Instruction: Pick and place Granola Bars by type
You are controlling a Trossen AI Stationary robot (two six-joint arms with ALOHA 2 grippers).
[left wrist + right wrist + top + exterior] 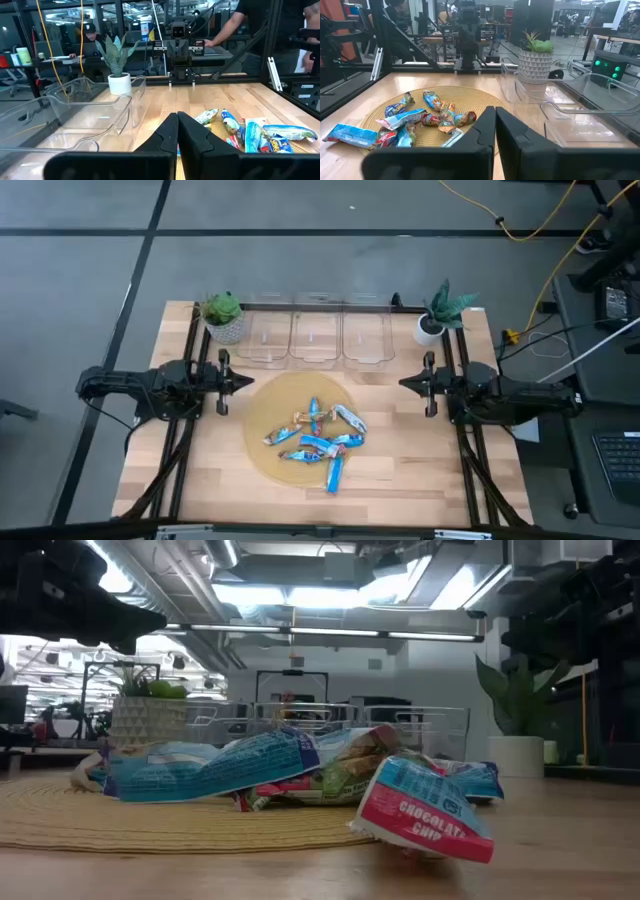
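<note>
Several granola bars [318,438] in shiny blue, white and red-brown wrappers lie in a loose heap on a round woven mat [262,412] in the table's middle; they also show in the low view [290,768], the left wrist view [250,131] and the right wrist view [420,120]. One bar [335,473] lies at the mat's near edge. My left gripper [247,381] is shut and empty at the table's left, level above the wood. My right gripper [403,383] is shut and empty at the table's right, facing it.
Three clear plastic bins [316,338] stand in a row at the far edge behind the mat. A potted plant [224,316] stands at the far left and another [440,313] at the far right. Bare wood lies near the front edge [400,480].
</note>
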